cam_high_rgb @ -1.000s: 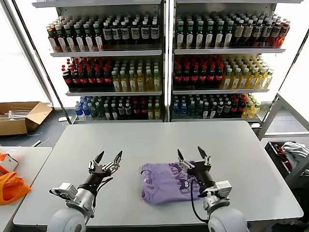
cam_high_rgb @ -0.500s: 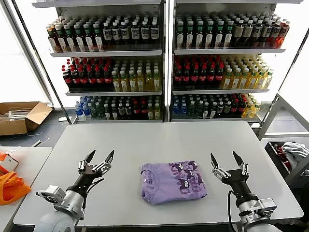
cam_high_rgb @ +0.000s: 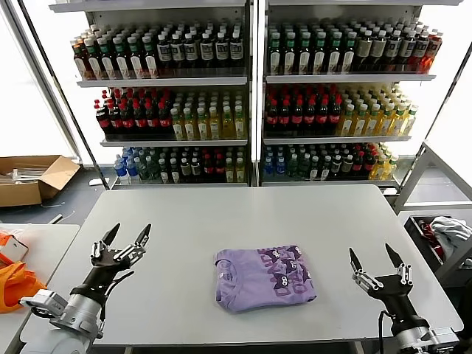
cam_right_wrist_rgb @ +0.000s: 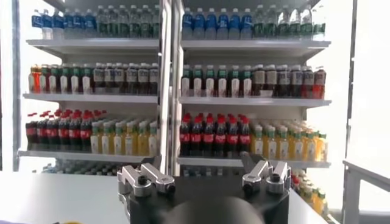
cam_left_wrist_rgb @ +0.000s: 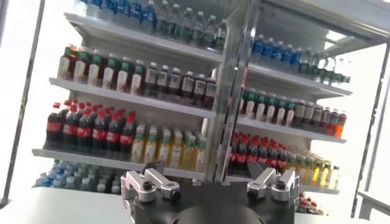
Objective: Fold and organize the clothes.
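The lavender T-shirt [cam_high_rgb: 264,278] lies folded into a compact rectangle at the middle front of the grey table [cam_high_rgb: 243,221], dark purple print facing up. My left gripper [cam_high_rgb: 122,242] is open and empty, raised near the table's front left, well away from the shirt. My right gripper [cam_high_rgb: 378,259] is open and empty, raised near the front right, also apart from the shirt. Both wrist views look at the shelves, with the open left gripper [cam_left_wrist_rgb: 209,173] and the open right gripper [cam_right_wrist_rgb: 201,165] low in them; only a sliver of the shirt shows, at the bottom left corner of the right wrist view.
Shelves of bottled drinks [cam_high_rgb: 251,96] stand behind the table. A bright orange bag [cam_high_rgb: 16,286] lies on a side table at the left. A cardboard box [cam_high_rgb: 33,178] sits on the floor at far left. A bin with cloth [cam_high_rgb: 446,236] stands at the right.
Both arms have drawn back from the shirt: the left gripper moved out to the left, the right gripper out to the right and nearer. The folded shirt has stayed in place.
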{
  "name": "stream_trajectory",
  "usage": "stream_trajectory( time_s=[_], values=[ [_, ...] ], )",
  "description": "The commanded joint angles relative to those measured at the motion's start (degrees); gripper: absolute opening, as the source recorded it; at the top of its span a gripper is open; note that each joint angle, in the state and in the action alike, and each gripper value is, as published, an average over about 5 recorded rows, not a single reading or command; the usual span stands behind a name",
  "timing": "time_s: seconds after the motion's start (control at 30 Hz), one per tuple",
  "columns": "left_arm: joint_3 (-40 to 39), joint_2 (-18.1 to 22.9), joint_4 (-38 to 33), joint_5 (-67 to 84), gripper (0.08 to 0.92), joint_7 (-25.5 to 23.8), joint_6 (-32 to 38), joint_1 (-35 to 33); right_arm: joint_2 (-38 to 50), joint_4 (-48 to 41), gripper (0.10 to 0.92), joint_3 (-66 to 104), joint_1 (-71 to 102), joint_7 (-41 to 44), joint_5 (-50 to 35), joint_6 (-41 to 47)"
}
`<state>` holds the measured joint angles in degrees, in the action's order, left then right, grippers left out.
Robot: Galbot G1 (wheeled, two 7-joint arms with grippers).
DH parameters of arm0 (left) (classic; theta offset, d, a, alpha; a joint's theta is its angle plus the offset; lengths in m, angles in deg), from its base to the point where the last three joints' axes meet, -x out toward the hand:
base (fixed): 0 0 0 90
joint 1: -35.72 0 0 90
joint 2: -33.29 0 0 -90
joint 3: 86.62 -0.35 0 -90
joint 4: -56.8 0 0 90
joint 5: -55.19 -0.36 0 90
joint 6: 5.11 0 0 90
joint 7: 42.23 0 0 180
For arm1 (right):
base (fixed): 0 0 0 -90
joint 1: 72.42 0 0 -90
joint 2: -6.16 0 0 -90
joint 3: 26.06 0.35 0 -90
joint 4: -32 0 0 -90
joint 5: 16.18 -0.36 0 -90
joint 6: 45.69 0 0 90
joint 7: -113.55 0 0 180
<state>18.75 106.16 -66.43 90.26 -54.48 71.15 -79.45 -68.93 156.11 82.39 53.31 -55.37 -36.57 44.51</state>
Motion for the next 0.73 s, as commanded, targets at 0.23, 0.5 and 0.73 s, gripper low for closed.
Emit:
stream_trajectory(
  time_s=[0.23,0.5,0.73],
  values=[
    [11.4,0.4,0.1,3.9,0.823,-5.2,-1.1,-4.8,-2.1,-2.4,0.823,8.5,2.9,3.8,-1.4,-3.7],
    [14.4,0.5,-0.6,3.6,0.823,-6.7,-2.6,-4.9,-2.9,-2.6,0.823,10.4,3.2,4.3,-1.4,-3.3],
    [17.5,0.8,-1.1,1.6,0.823,-9.7,-4.6,-5.2,-3.0,-2.9,0.823,11.0,3.5,4.8,-1.7,-3.3]
  ],
)
